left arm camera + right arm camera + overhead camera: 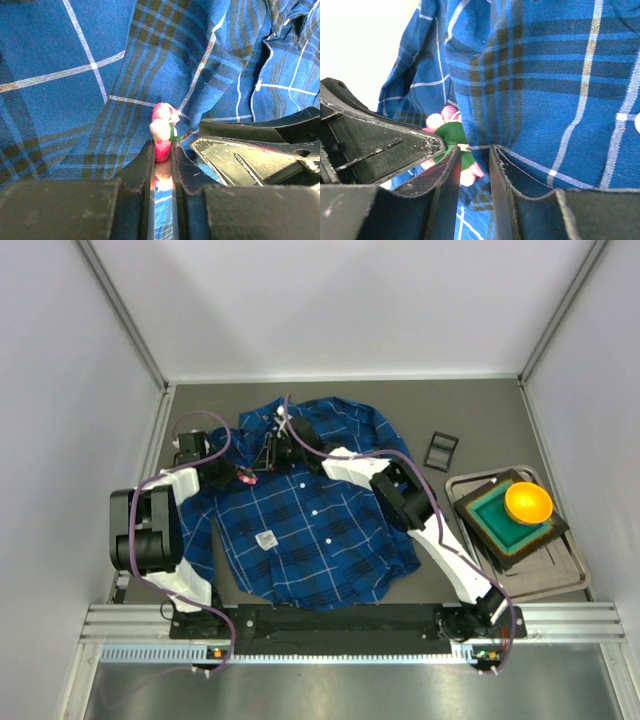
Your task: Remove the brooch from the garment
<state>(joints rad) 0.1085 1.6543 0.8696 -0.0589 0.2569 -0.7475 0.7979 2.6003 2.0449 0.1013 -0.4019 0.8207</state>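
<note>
My left hand [162, 152] is clamped on the brooch [161, 131]. Both fingers press its lower beads, and the pink-and-white upper beads stand proud just beyond the fingertips, against the blue plaid garment [75, 60] spread over the table [480, 420]. Just to that hand's right, almost tip to tip, my right hand [472, 161] stands open at the cloth beside the pin. The brooch's green backing shows just left of its fingers. The brooch looks light, small and fragile, a cluster of beads that could crush or shed, so the hold belongs low, near the backing, not on the petals. The cloth is soft and would likely lift with any pull, so a pinch from the second hand would matter. Well off to the right hand's right sits an orange bowl [527, 502].
</note>
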